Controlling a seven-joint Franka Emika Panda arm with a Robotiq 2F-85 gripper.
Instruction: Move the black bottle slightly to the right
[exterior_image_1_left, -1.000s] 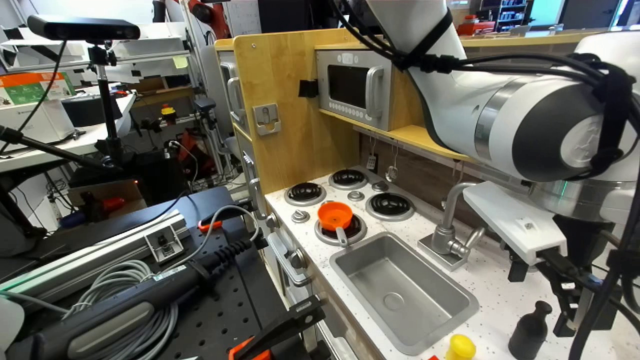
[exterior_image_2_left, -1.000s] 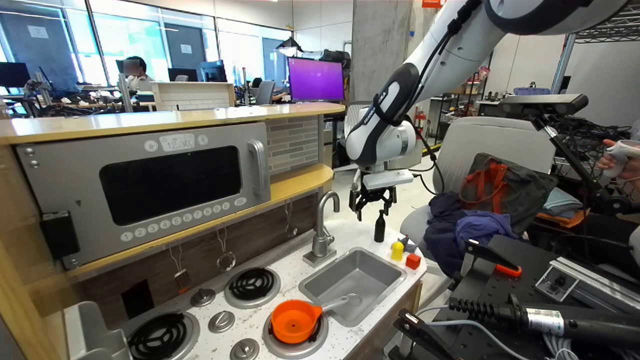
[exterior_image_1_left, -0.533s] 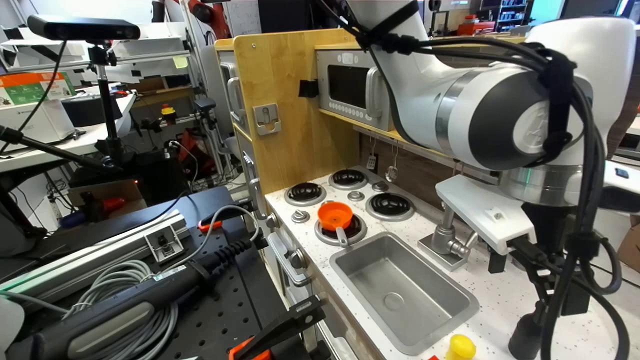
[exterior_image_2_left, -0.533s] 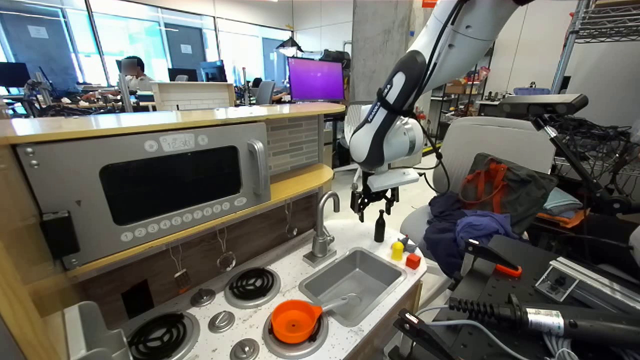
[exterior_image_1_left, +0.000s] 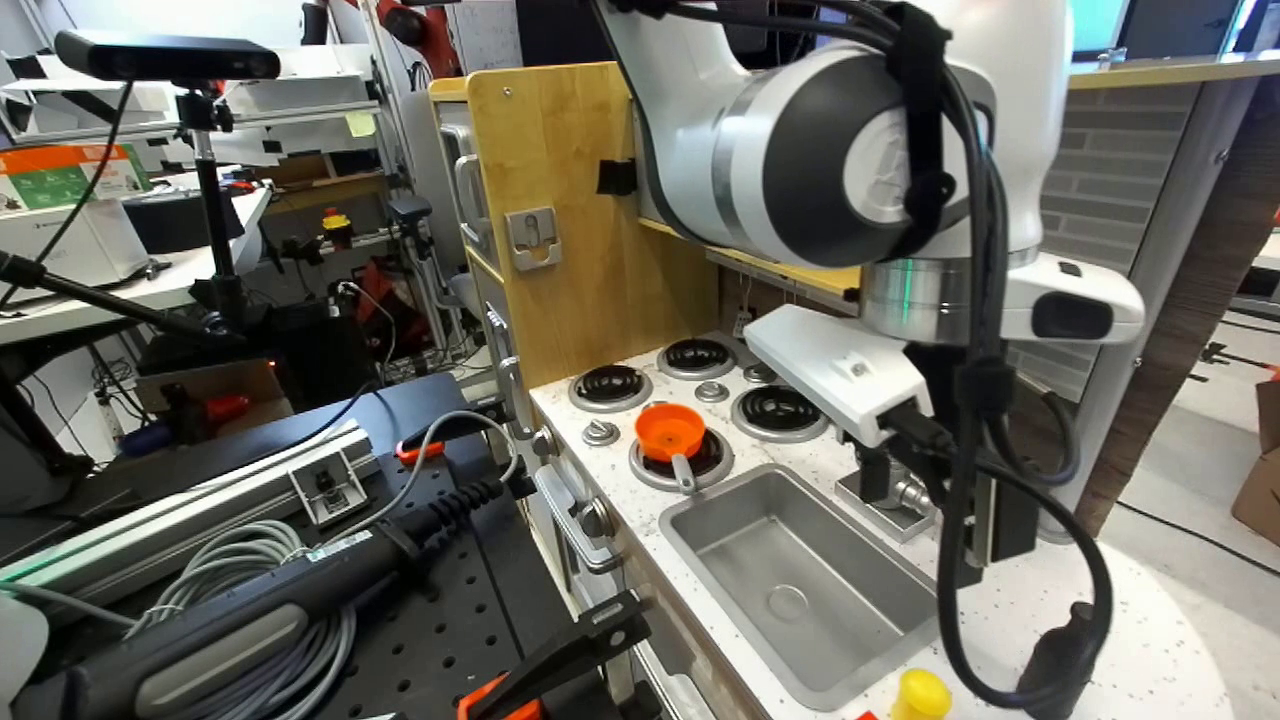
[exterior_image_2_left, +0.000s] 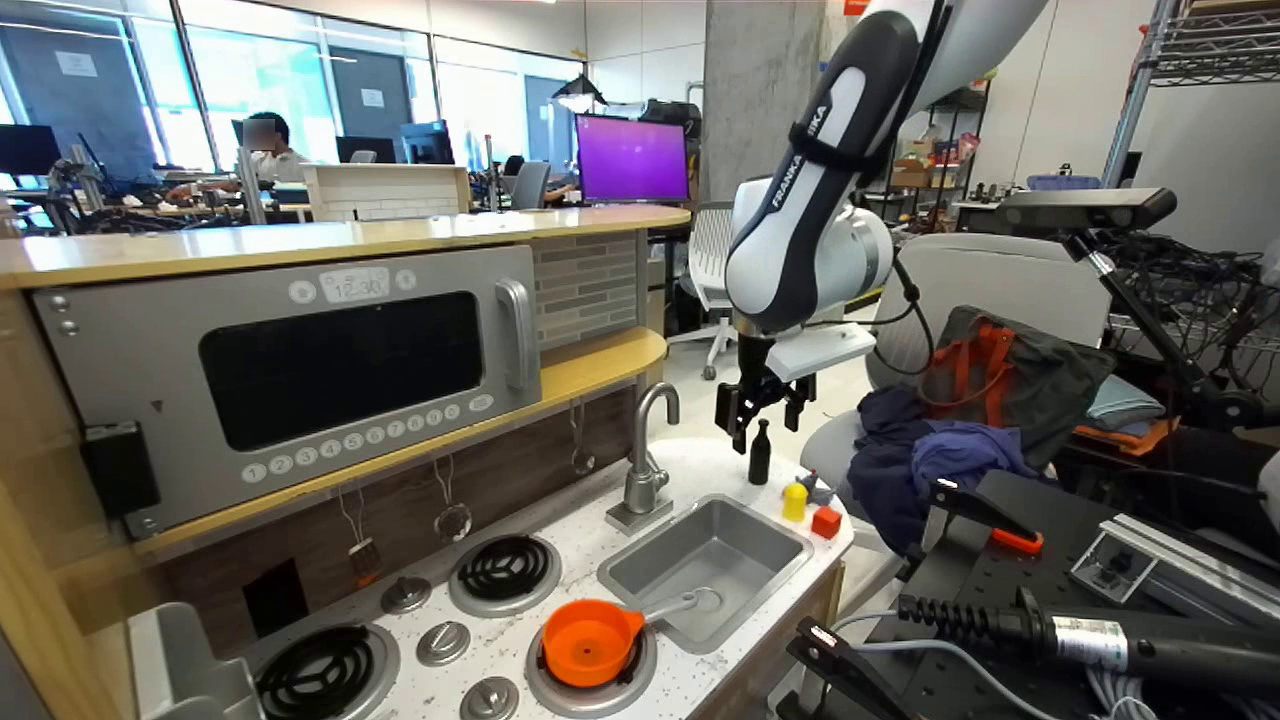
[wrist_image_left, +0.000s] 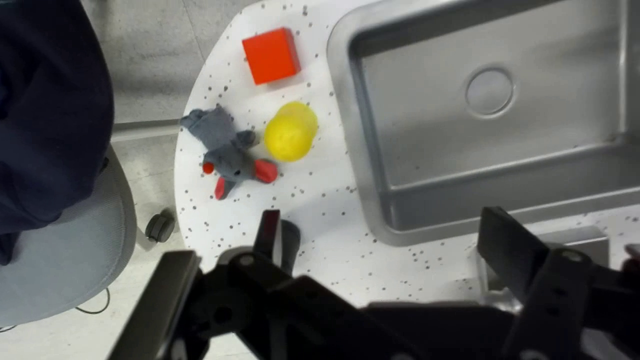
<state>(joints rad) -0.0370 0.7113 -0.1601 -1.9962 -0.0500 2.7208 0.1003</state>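
Gripper (wrist_image_left: 384, 220) abv counter (wrist_image_left: 340, 250), jaws spread wide, apart fr blk bottle (exterior_image_2_left: 760, 462).

by the rounded edge of the counter (wrist_image_left: 345, 257) the black bottle (wrist_image_left: 291, 241) is mostly hidden behind the gripper (wrist_image_left: 382, 225) in the wrist view; in an exterior view a cable (exterior_image_1_left: 1104, 605) crosses it, the picture's bottom cuts off nearly all the red block (exterior_image_1_left: 867, 716) near the counter's front edge, and a white housing (exterior_image_1_left: 840, 365) hides the upper faucet (exterior_image_1_left: 908, 494)

- 1 blk bottle (exterior_image_2_left: 759, 463) is standing
- 1 yel. obj. (wrist_image_left: 291, 132), 1 red block (wrist_image_left: 270, 56) are sitting
- 1 gry plush (wrist_image_left: 221, 142) is lying
- 1 sink (exterior_image_1_left: 775, 548), 1 faucet (exterior_image_2_left: 642, 487) are showing
- 4 burners (exterior_image_1_left: 610, 383) are showing
- 1 orng pan (exterior_image_2_left: 588, 645) is sitting
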